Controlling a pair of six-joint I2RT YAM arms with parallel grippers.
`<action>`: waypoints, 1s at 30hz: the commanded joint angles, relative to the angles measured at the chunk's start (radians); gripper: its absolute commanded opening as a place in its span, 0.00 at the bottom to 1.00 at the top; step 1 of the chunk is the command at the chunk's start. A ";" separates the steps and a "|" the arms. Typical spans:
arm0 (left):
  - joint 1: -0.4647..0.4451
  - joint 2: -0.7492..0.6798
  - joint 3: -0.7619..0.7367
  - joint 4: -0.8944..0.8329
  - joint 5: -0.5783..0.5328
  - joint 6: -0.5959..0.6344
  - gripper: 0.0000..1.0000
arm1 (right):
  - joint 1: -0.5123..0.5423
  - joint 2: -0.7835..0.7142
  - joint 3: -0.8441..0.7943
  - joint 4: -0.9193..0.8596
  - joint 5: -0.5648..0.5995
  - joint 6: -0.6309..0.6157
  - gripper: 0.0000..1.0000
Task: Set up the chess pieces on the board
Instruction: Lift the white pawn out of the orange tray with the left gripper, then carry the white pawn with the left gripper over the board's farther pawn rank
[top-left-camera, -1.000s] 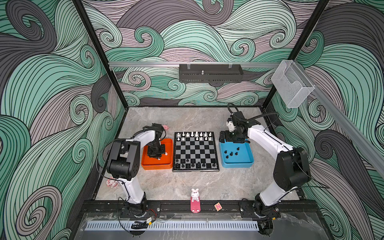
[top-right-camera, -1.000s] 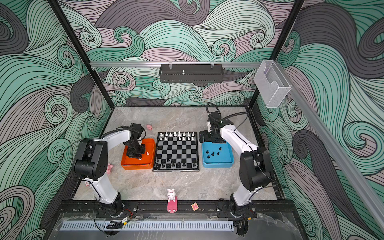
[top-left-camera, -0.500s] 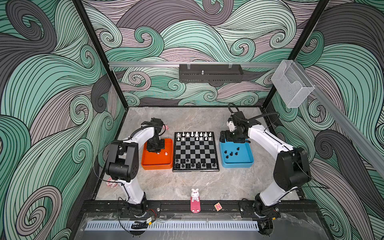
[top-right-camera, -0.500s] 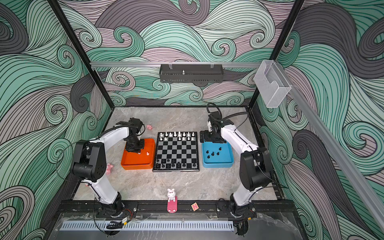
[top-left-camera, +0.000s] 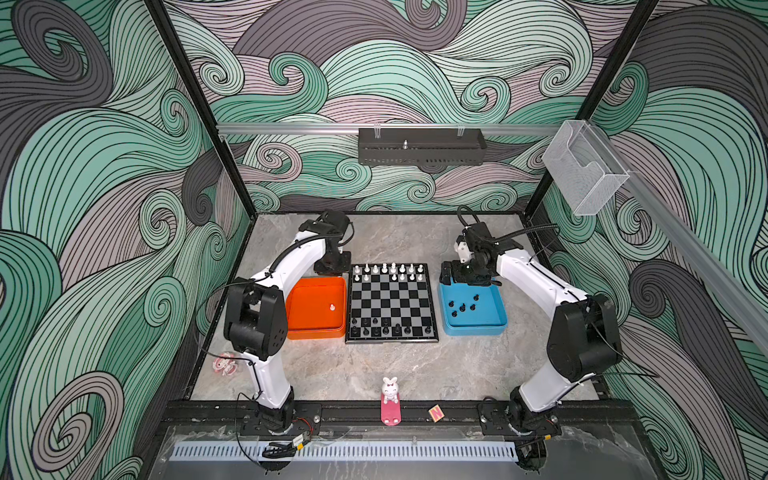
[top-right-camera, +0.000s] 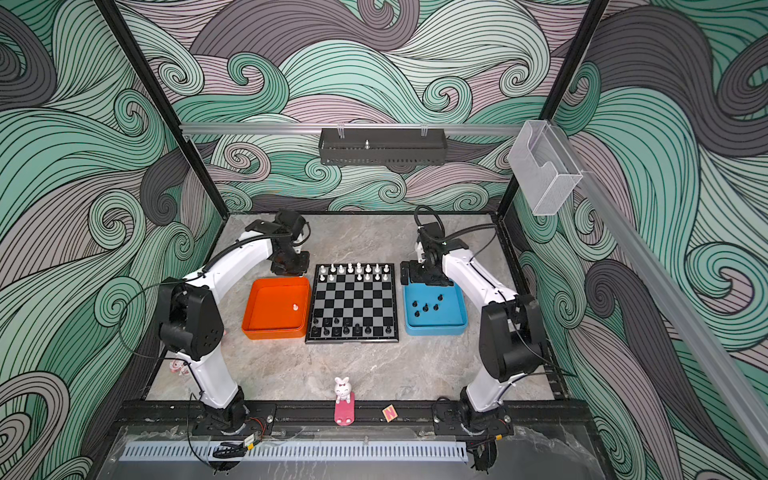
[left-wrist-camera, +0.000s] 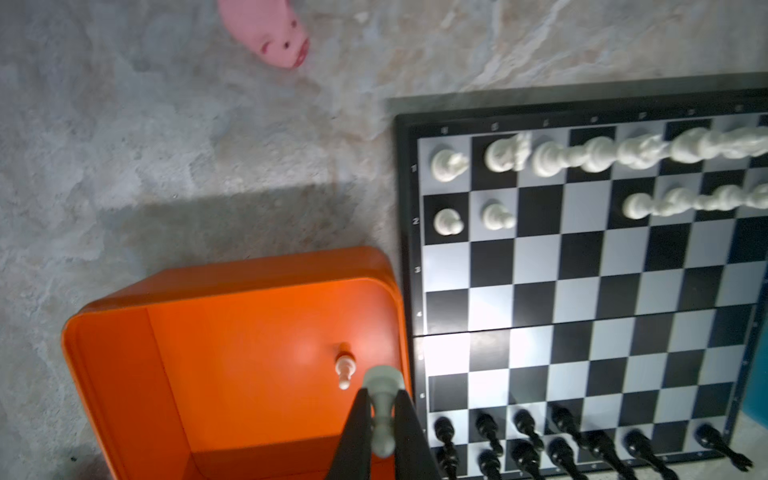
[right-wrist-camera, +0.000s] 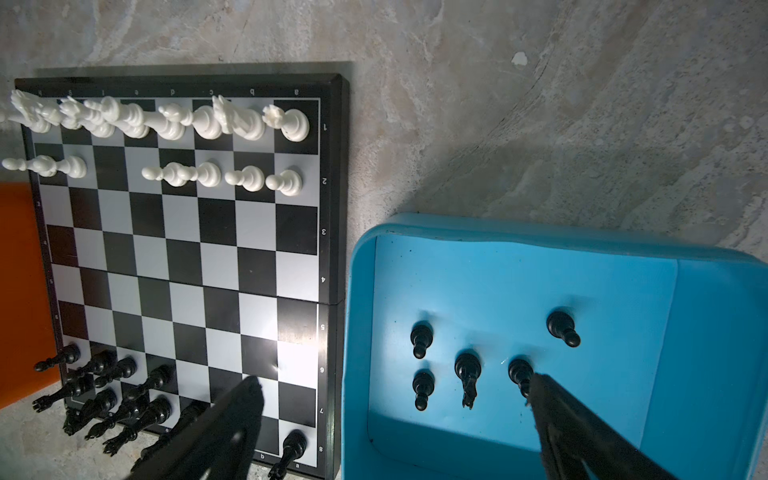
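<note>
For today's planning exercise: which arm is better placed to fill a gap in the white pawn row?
Left, likely. The left gripper is shut on a white pawn beside the chessboard; the right gripper hangs open, empty, by the blue tray.

high stereo overviews; close downward wrist views, shared board

Left fingers lifted a white pawn off the orange tray.

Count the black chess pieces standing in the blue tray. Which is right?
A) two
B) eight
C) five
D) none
C: five black pieces stand apart on the floor of the blue tray, clear in the right wrist view and matched in both top views.
</note>
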 joint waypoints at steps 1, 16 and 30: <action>-0.054 0.072 0.103 -0.021 0.013 -0.015 0.12 | -0.005 -0.032 -0.011 -0.015 0.014 -0.008 1.00; -0.148 0.284 0.278 0.033 0.048 -0.047 0.12 | -0.011 -0.021 -0.025 -0.015 0.019 -0.014 1.00; -0.161 0.356 0.299 0.051 0.051 -0.053 0.12 | -0.020 -0.005 -0.027 -0.016 0.013 -0.019 1.00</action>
